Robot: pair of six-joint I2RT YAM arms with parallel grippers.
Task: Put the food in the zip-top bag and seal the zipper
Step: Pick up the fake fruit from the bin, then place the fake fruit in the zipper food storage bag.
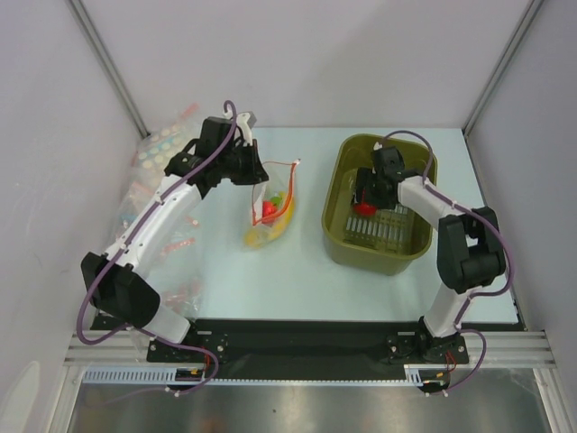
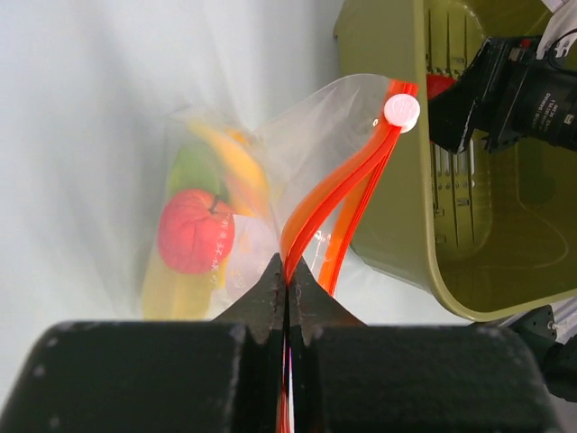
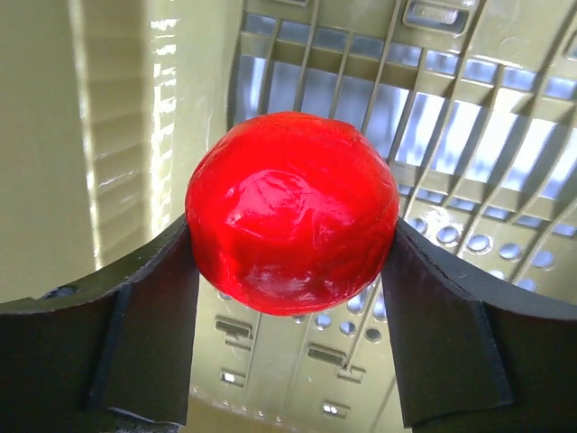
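Zip-top bag [image 1: 269,215] sits on the pale bench [image 1: 297,289] between the left arm and the olive-green basket [image 1: 370,260], with its mouth drawn upward. The left pincer [image 2: 287,290] is clenched tight on the orange-red zipper [image 2: 335,194], whose two strips part above the grip and meet again at a white round slider [image 2: 401,110].

The only writing is faint lettering on the black camera housing [image 2: 532,95] of the other arm, too blurred to read.

The left wrist view best shows the bag's contents through the clear film: a red apple with a stalk [image 2: 196,230], a yellow banana [image 2: 236,162] and a green piece [image 2: 192,167].

The right wrist view alone shows the right pincer [image 3: 293,271] grasping a red round fruit [image 3: 293,212], one finger pressed to each side, over the basket's slotted floor. From above, that fruit is only a red speck under the arm. Only the top view takes in the dotted clear bags [image 1: 160,144] at the far left.
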